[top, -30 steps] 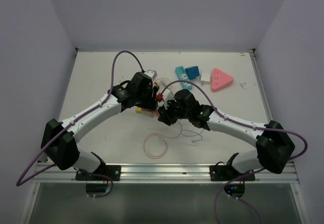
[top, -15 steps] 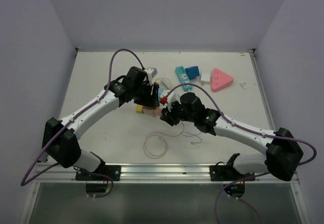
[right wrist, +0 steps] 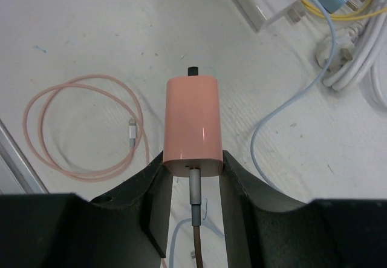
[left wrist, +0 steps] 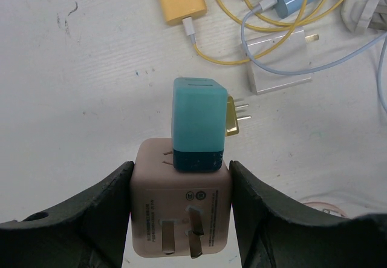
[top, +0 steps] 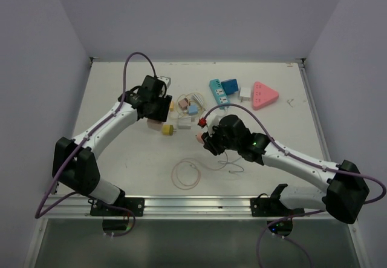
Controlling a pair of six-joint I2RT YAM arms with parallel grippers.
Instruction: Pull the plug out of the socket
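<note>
Top: L gripper (top: 156,121) at 10 o'clock of R gripper (top: 203,140), well apart.
L wrist: L fingers (left wrist: 100,216) clenched on beige socket (left wrist: 181,219), teal block (left wrist: 196,123) on its top.
R wrist: R fingers (right wrist: 154,201) grasp pink plug (right wrist: 192,120), free of socket; cable (right wrist: 196,238) exits at 6, coil (right wrist: 133,132) at 9.

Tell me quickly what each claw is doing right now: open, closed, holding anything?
Left claw: closed on the beige socket cube, teal plug sitting against it.
Right claw: closed on the pink charger.
</note>
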